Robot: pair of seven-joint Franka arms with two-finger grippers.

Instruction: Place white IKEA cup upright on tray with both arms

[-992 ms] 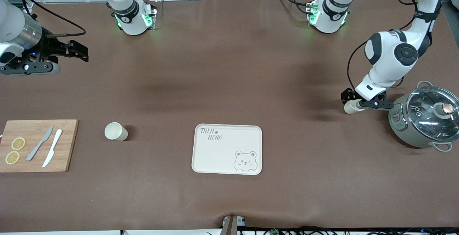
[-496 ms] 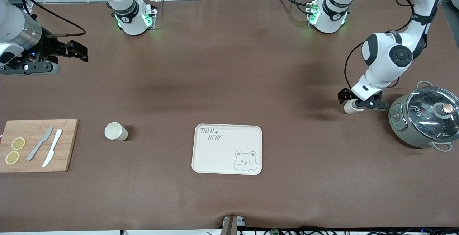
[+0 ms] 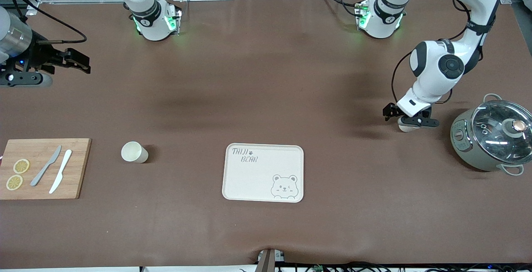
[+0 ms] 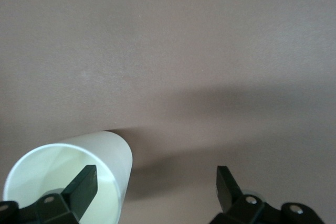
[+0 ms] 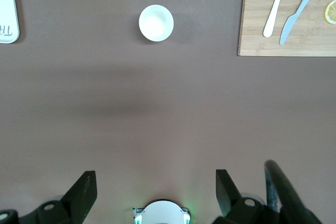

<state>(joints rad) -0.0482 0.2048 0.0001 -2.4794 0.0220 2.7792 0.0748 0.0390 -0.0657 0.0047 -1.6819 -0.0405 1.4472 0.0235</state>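
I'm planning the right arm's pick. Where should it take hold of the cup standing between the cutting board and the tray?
Probably the rim of the cup, coming from straight above with one finger inside and one outside. It stands upright with its round mouth open upward, so the thin wall is easy to pinch.

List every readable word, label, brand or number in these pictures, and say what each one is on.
"TAIJI BEAR": grey lettering on the cream tray, at the corner diagonal to its drawn bear face.
Panel on the lidded pot: markings too small to read.
Nothing else legible; the two white cups show no brand mark.
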